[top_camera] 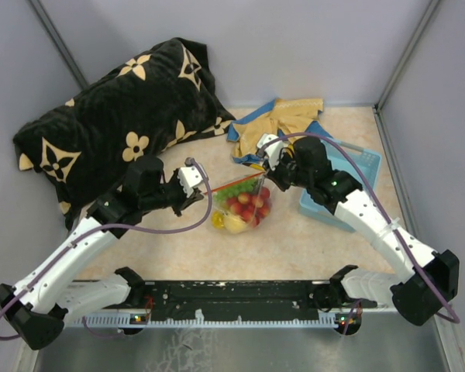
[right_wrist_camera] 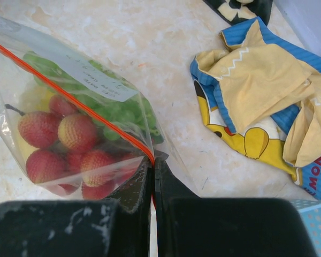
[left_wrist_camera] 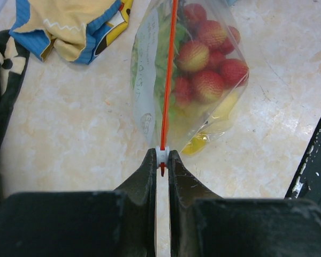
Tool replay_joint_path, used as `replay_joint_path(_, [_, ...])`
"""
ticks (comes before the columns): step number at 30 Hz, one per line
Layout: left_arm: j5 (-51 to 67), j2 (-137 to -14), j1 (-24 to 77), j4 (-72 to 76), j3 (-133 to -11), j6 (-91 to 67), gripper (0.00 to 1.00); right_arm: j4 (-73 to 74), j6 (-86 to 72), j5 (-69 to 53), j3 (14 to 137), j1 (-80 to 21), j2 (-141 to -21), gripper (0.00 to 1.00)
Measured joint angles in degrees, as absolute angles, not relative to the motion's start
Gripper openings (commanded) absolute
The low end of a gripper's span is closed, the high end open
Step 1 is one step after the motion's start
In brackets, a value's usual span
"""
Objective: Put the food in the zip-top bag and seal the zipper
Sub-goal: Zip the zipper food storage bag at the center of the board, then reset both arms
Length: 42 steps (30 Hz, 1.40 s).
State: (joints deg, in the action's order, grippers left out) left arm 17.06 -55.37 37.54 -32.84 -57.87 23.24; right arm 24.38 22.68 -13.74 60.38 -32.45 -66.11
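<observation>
Top external view: the worktop (top_camera: 178, 248) is a pale beige surface with a marbled pattern, closed in by plain grey walls (top_camera: 294, 46) with thin metal posts (top_camera: 407, 54) in the corners. A black rail (top_camera: 240, 294) runs along its near edge, between the two arm bases. At the back left a black blanket (top_camera: 124, 116) with beige flowers is heaped against the wall. At the back, in the middle, lies a crumpled yellow-and-blue cloth (top_camera: 287, 120). A light-blue basket (top_camera: 349, 170) stands on the right, partly hidden under the right arm.

The zip-top bag (top_camera: 242, 203) is in the middle of the worktop, between the two arms. The food (top_camera: 248, 205) is inside it: red berries, green grapes and something yellow at the bottom. The zipper (top_camera: 236, 188) is stretched straight between the two claws.

The left claw (left_wrist_camera: 161, 155) is closed on the white end of the zipper. The right claw (right_wrist_camera: 153, 163) is closed on the other end, at the corner of the bag. I cannot tell whether the whole mouth is sealed.
</observation>
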Motion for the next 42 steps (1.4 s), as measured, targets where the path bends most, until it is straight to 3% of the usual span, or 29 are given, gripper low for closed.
replay_joint_path(4, [15.46,-55.02,37.52,-31.18,-56.60,20.62,0.04,22.87,22.02,-14.44,60.38,-32.10,-66.78,0.00])
replay_joint_path(5, [15.38,-55.00,37.52,-30.55,-56.23,19.86,0.05,22.46,21.76,-14.59,60.36,-31.97,-66.83,0.07])
replay_joint_path(8, [13.93,-54.94,37.52,-27.88,-54.22,16.64,0.06,20.49,20.01,-15.16,60.16,-31.40,-66.83,0.43])
replay_joint_path(11, [11.16,-54.63,37.52,-25.41,-52.05,12.82,0.10,17.06,18.52,-15.25,59.61,-30.94,-66.22,0.68])
replay_joint_path(12, [10.22,-54.39,37.50,-24.69,-51.57,11.44,0.10,16.25,17.91,-14.90,59.29,-30.94,-65.60,0.71])
replay_joint_path(23, [-2.61,-53.63,36.69,-21.43,-50.13,-1.85,0.15,13.63,7.40,1.85,53.84,-28.32,-50.87,0.73])
replay_joint_path(34, [-4.93,-57.71,28.95,-22.41,-45.67,-16.95,0.26,26.55,-6.98,12.21,49.47,-20.43,-42.76,0.75])
replay_joint_path(39, [-5.19,-57.06,24.93,-23.55,-42.74,-22.15,0.45,32.34,-11.33,14.26,49.39,-20.43,-42.35,0.75])
replay_joint_path(42, [-5.76,-54.54,22.79,-24.47,-40.84,-24.73,0.50,33.71,-13.32,15.22,48.27,-20.40,-39.97,0.75])
